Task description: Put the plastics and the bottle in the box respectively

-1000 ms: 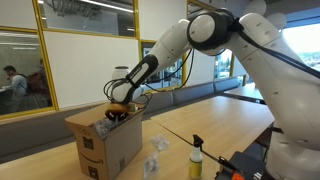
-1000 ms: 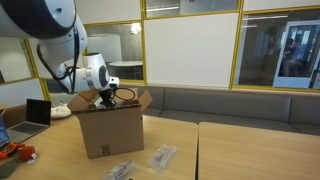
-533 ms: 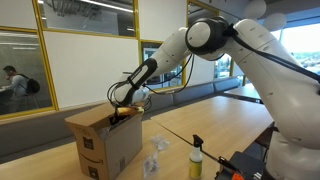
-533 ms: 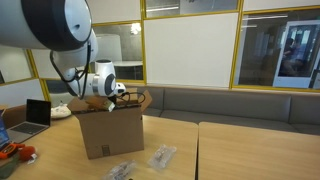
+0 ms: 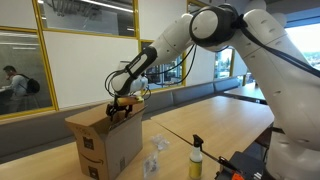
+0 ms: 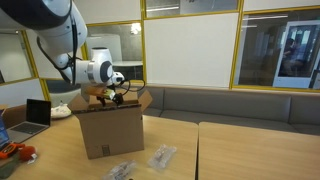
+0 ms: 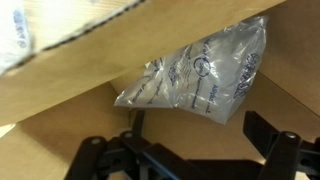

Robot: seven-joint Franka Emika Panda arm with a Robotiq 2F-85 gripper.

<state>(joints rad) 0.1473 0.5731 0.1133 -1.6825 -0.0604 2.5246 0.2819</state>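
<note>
**Stock check: one plastic in the box, loose plastics and bottle outstanding**

Item 1, box (image 5: pixel 103 142): it is standing at the left end of the table (image 5: pixel 235 120) with its flaps open. I am holding the gripper (image 5: pixel 120 108) just over the open top. In the wrist view its fingers (image 7: pixel 283 152) are standing apart with nothing between them, so I am carrying nothing.

Item 2, plastic in the box (image 7: pixel 195 75): one crinkled clear piece is lying on the cardboard inside, below the gripper and free of it. I am counting this one as delivered. Whether more pieces are lying deeper in, I cannot tell.

Item 3, loose plastics (image 5: pixel 156 160): these are lying on the table just right of the box, near its foot. In an exterior view I am making out two pieces (image 6: pixel 161 155), a little apart from each other, both waiting for collection.

Item 4, bottle (image 5: pixel 197 157): it is standing upright further right, well apart from the box.

Balance: I am judging the job as started, with most of it ahead: the loose plastics first, the bottle last.
</note>
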